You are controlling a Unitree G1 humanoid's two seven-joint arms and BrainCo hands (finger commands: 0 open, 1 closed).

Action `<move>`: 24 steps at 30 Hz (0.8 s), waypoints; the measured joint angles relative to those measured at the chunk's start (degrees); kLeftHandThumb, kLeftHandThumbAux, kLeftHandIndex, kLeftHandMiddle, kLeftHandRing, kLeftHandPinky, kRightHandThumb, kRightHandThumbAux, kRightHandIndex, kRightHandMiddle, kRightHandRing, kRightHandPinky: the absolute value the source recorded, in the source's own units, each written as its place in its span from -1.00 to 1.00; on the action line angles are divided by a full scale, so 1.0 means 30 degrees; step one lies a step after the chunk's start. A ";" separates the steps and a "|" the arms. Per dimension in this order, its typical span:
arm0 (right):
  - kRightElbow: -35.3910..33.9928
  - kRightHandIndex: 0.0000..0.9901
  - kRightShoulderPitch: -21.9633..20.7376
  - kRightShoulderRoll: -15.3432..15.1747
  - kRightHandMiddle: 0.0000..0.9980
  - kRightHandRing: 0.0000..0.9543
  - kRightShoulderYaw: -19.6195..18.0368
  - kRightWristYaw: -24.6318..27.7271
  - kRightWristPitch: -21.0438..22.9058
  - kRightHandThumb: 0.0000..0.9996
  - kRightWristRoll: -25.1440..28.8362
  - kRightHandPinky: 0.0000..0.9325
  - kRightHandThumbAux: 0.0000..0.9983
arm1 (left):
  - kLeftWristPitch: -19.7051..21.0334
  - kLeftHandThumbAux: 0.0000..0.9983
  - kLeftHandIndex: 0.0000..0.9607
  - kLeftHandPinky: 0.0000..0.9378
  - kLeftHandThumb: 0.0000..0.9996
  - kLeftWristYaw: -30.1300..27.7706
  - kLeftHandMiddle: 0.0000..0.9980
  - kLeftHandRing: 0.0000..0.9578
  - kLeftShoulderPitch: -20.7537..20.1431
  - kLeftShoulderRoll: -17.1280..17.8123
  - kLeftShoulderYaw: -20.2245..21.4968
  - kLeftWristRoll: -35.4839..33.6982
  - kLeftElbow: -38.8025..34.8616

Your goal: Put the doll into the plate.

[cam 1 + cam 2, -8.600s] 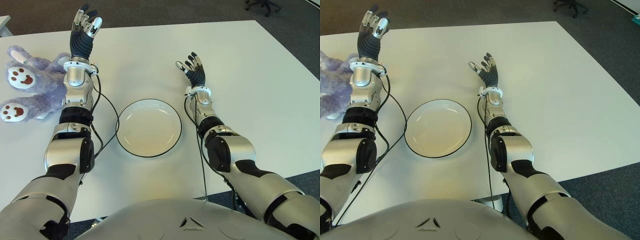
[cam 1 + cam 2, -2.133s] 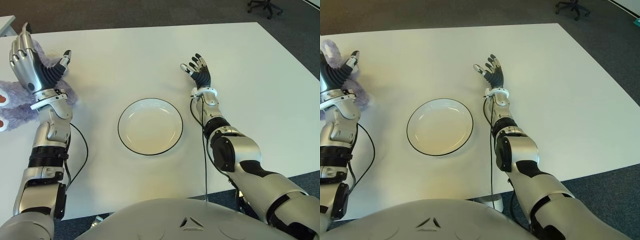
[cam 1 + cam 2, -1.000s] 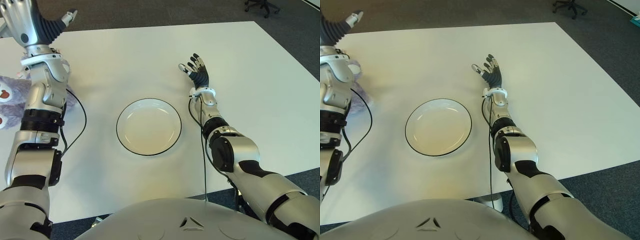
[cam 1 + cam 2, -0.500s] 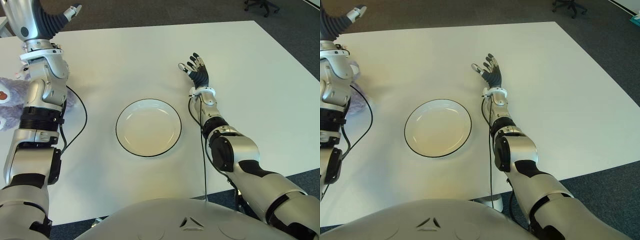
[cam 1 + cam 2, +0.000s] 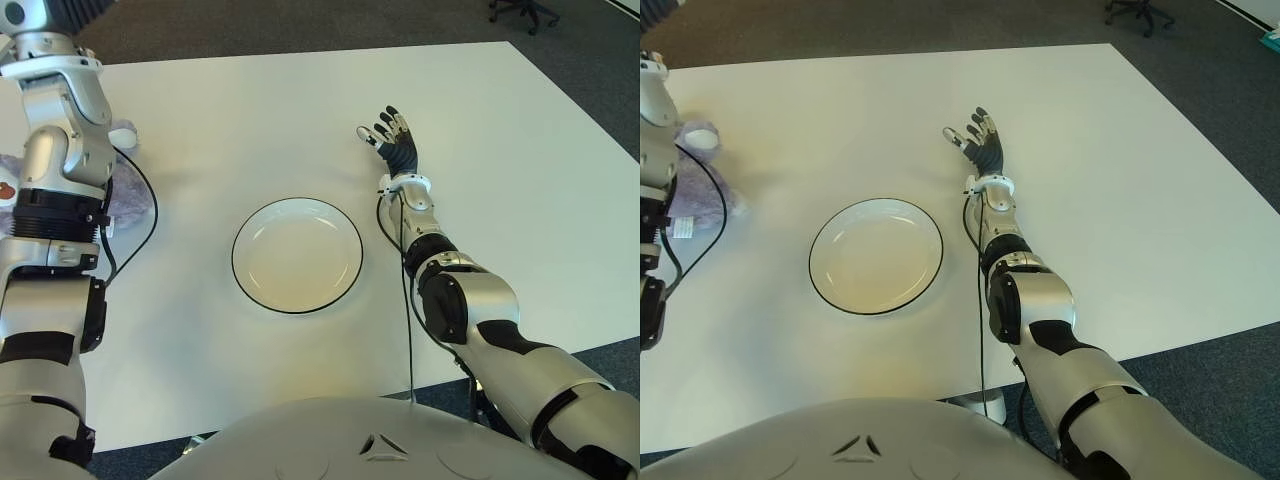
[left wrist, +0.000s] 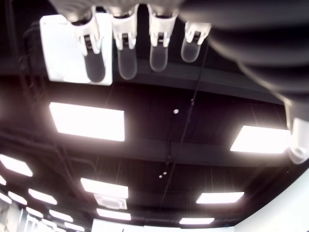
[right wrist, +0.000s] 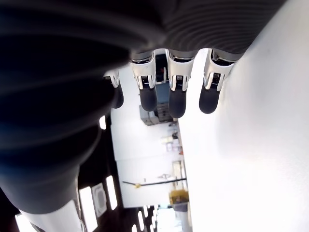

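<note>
- Your plate [image 5: 297,254] sits near the middle of the white desk [image 5: 520,190], white with a thin dark rim, and nothing lies in it.
- The doll [image 5: 692,190] is well apart from the plate, out at the desk's left edge (only a bit of purple plush and one pale round patch show past the left arm), so you can see it is not in the plate and not in either hand.
- Your left hand [image 6: 140,46] is raised so high that it leaves the top of both eye views; only its forearm shows, standing up in front of the doll. In its own wrist view the fingers [image 6: 127,58] are stretched out straight side by side against ceiling lights, with the thumb off to one side, and they hold nothing.
- A black cable [image 5: 150,215] loops from the left forearm down over the desk between the doll and the plate.
- Your right hand [image 5: 394,145] shows to the right of the plate and a little beyond it, palm facing inward, fingers spread and relaxed, holding nothing. Whether it touches the desk you cannot tell from the eye views.
- In the right wrist view the four fingertips [image 7: 176,94] point outward in a row with the bright desk beside them.
- An office chair [image 5: 524,10] stands on the dark floor past the desk's far right corner.
</note>
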 measured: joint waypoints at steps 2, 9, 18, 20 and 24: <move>0.0000 -0.88 -0.0001 0.0003 -0.79 -0.78 -0.0011 -0.0010 0.0000 -0.72 0.0005 -0.71 0.58 | 0.0389 -0.11 -0.97 -0.18 -0.98 -0.0323 -0.48 -0.30 0.0006 0.0067 -0.0122 0.0302 -0.0334; 0.0001 -0.88 -0.0008 0.0067 -0.79 -0.78 -0.0072 -0.0032 0.0001 -0.73 0.0031 -0.74 0.58 | 0.1901 -0.13 -0.95 -0.20 -0.97 -0.1822 -0.49 -0.29 0.0202 0.0330 -0.0275 0.1305 -0.1376; 0.0000 -0.89 -0.0002 0.0042 -0.81 -0.79 -0.0065 -0.0049 0.0001 -0.78 0.0007 -0.75 0.58 | 0.3634 -0.11 -0.99 -0.53 -0.87 -0.3340 -0.54 -0.45 0.1222 0.0495 -0.0212 0.2224 -0.2991; 0.0001 -0.89 0.0001 0.0036 -0.81 -0.79 -0.0060 -0.0051 0.0001 -0.78 0.0000 -0.74 0.58 | 0.4078 -0.11 -1.00 -0.58 -0.88 -0.3757 -0.59 -0.52 0.1562 0.0504 -0.0211 0.2543 -0.3420; 0.0006 -0.88 0.0003 0.0012 -0.80 -0.78 -0.0061 -0.0057 0.0004 -0.77 0.0000 -0.71 0.57 | 0.4738 -0.13 -0.99 -0.60 -0.89 -0.4522 -0.64 -0.59 0.2161 0.0592 -0.0214 0.3129 -0.3923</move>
